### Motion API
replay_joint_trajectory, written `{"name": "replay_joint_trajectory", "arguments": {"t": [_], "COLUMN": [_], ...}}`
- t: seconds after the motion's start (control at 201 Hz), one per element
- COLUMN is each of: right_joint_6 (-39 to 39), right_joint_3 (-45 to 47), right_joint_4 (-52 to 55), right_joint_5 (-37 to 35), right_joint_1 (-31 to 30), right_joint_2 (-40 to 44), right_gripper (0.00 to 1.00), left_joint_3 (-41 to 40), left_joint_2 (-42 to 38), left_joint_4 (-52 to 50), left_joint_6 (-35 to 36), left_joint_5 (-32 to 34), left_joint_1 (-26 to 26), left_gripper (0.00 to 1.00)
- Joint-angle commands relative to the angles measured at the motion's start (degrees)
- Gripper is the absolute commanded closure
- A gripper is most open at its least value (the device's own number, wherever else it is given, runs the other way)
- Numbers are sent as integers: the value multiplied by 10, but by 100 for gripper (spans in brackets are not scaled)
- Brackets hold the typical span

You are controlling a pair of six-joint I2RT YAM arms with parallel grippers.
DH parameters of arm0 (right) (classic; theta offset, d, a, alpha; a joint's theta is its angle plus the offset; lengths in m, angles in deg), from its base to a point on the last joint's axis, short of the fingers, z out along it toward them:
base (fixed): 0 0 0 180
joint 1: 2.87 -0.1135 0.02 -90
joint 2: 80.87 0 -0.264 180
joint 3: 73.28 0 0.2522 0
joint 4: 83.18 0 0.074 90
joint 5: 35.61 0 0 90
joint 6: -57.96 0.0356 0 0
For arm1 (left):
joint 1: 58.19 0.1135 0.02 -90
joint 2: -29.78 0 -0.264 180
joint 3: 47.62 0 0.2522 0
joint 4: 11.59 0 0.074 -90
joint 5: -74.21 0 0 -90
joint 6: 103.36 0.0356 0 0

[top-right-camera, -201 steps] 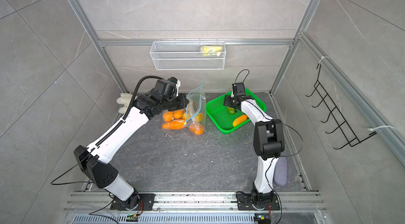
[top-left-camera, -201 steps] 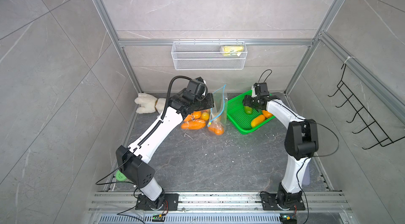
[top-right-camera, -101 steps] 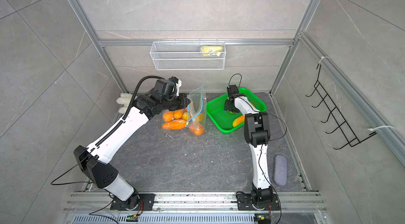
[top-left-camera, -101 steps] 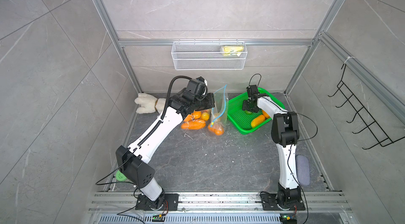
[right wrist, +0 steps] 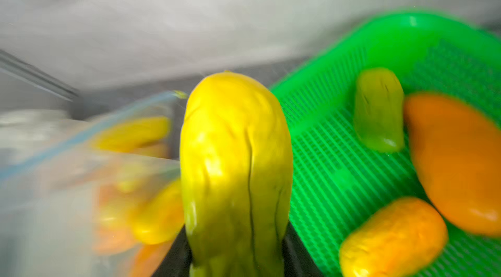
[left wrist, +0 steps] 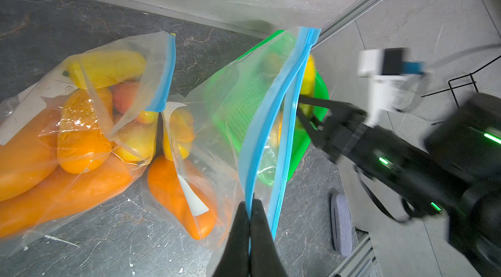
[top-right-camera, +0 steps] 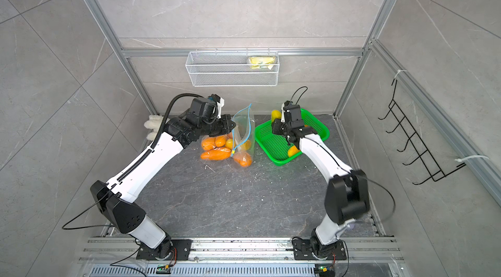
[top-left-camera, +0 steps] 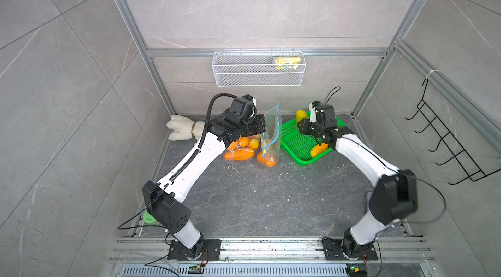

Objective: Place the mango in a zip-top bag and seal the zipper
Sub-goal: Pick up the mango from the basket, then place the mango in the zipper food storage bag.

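The clear zip-top bag (top-left-camera: pixel 272 132) (top-right-camera: pixel 245 129) with a blue zipper strip (left wrist: pixel 271 115) stands upright with its mouth partly apart. My left gripper (left wrist: pixel 250 205) (top-left-camera: pixel 261 126) is shut on one zipper lip. The bag holds orange and yellow mangoes at its bottom. My right gripper (right wrist: pixel 235 235) (top-left-camera: pixel 301 124) is shut on a yellow-green mango (right wrist: pixel 235 167) (top-left-camera: pixel 301 115) (top-right-camera: pixel 276 114), held above the far left corner of the green tray (top-left-camera: pixel 295 145), just right of the bag's mouth.
Green (right wrist: pixel 378 110), orange (right wrist: pixel 458 161) and yellow-orange (right wrist: pixel 393 237) mangoes lie in the tray. A second filled bag (top-left-camera: pixel 241 149) rests left of the held bag. A plush toy (top-left-camera: pixel 181 127) lies at the back left; a wire basket (top-left-camera: pixel 257 72) hangs on the back wall.
My right gripper has closed on the yellow-green mango and raised it out of the tray toward the bag, its arm swinging as it moved. The left gripper and bag have stayed put.
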Motion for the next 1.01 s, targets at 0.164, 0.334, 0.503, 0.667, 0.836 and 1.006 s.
{"name": "replay_joint_trajectory", "arguments": {"t": [0.164, 0.334, 0.503, 0.667, 0.836, 1.006], "right_joint_6": [90, 111, 125, 129, 102, 80], "right_joint_3": [125, 139, 150, 159, 140, 129], "right_joint_4": [-406, -532, -557, -565, -500, -459], "right_joint_5": [43, 32, 8, 2, -1, 0], "right_joint_1": [-112, -156, -173, -174, -174, -175], "right_joint_2": [70, 5, -31, -43, -21, -8], "right_gripper": [84, 83, 74, 44, 36, 37], "left_joint_3": [27, 29, 30, 23, 25, 28], "left_joint_2": [5, 0, 5, 2, -1, -4], "left_joint_4": [32, 35, 24, 30, 24, 24], "left_joint_6": [-16, -25, -22, -27, -22, -23], "left_joint_5": [-36, -37, -39, -47, -47, -54], "left_joint_1": [8, 16, 28, 36, 43, 56], "left_gripper": [100, 100, 100, 100, 100, 100]}}
